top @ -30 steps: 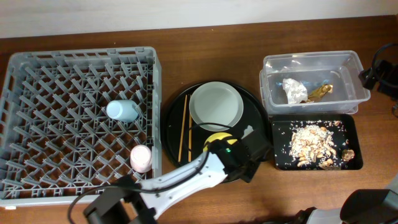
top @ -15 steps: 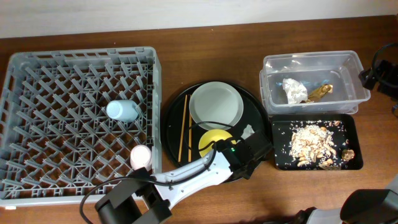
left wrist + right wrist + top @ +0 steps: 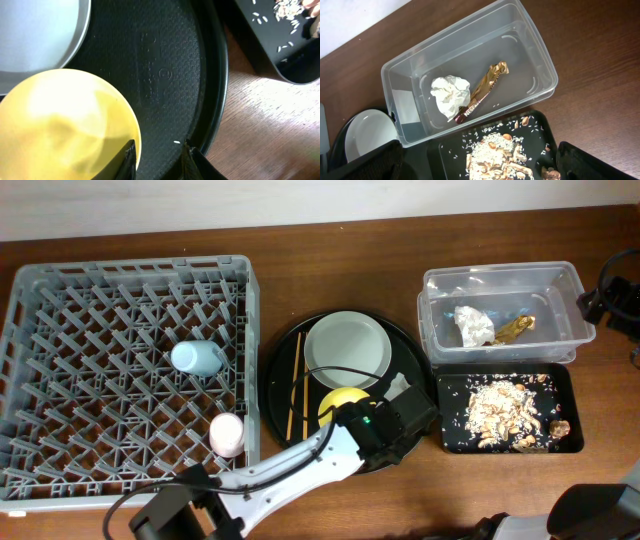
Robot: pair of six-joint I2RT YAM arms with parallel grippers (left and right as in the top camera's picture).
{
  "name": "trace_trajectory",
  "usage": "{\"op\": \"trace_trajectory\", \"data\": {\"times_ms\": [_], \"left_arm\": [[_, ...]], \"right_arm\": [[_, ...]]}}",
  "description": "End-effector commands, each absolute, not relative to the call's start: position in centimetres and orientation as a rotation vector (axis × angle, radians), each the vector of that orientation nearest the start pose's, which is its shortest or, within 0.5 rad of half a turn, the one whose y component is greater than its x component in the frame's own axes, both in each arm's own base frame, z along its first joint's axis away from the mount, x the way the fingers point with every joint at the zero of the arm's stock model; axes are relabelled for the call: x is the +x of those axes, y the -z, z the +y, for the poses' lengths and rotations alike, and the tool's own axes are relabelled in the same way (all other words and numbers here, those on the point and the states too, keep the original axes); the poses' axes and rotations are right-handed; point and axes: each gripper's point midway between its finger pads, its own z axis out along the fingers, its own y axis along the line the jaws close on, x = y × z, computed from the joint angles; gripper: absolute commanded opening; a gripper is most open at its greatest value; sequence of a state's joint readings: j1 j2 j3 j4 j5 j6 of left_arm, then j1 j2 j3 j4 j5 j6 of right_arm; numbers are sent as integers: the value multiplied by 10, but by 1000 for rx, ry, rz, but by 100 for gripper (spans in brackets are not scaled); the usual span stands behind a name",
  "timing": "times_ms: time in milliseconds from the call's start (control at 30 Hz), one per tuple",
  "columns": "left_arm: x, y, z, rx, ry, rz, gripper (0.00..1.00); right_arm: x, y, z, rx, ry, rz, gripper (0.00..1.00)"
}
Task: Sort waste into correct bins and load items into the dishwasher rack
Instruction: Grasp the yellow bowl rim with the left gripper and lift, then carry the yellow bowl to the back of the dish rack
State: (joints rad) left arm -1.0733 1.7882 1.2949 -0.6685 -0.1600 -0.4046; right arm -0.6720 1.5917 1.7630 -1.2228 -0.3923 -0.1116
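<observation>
Bowl [image 3: 340,402], yellow, sits toward six o'clock in the round black tray [image 3: 283,360] overhead, left gripper [image 3: 400,416] at its four o'clock. Left wrist: we see fingers [image 3: 193,161] parted (bare tray between), bowl [image 3: 60,125] at eight o'clock. Right wrist: right gripper [image 3: 480,162] spread wide above the clear tub [image 3: 522,62].

Dishwasher rack [image 3: 60,310] plain grey with a criss-cross peg lattice; one cup [image 3: 197,358] pale blue, other cup [image 3: 227,434] pink. Round tray [image 3: 165,65] black with a fine stippled texture, plate [image 3: 347,348] pale grey-white and unpatterned, bowl [image 3: 60,130] bright solid yellow, chopsticks [image 3: 295,385] light tan wood. Tub [image 3: 520,30] clear and colourless, napkin [image 3: 450,95] white, wrapper [image 3: 485,87] shiny gold going dark brown at one end with white lettering; rectangular tray [image 3: 566,385] black, speckled with beige-brown food scraps [image 3: 495,152] and whitish grains; worktop [image 3: 330,260] reddish-brown with wood grain.
</observation>
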Motion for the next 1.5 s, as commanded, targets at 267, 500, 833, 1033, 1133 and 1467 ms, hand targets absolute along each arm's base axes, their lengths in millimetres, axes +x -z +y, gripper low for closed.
{"op": "trace_trajectory", "data": {"times_ms": [267,500,833,1033,1133,1467], "left_arm": [[228,-29,-340,895,10,2642,24],[224,-27,-335,903,-12,2663,13],[238,-80,-342,901,15,2642,1],[292,-223,-333,888,156,2505,1],[328,-280,-305,812,287,2457,0],[443,-337,-161,404,1277,2243,1]], "right_arm": [[332,-276,-182,574,-200,2450,99],[332,-276,-182,574,-200,2450,99],[332,-276,-182,574,-200,2450,99],[332,-276,-182,574,-200,2450,99],[332,-276,-182,574,-200,2450,99],[332,-276,-182,574,-200,2450,99]]}}
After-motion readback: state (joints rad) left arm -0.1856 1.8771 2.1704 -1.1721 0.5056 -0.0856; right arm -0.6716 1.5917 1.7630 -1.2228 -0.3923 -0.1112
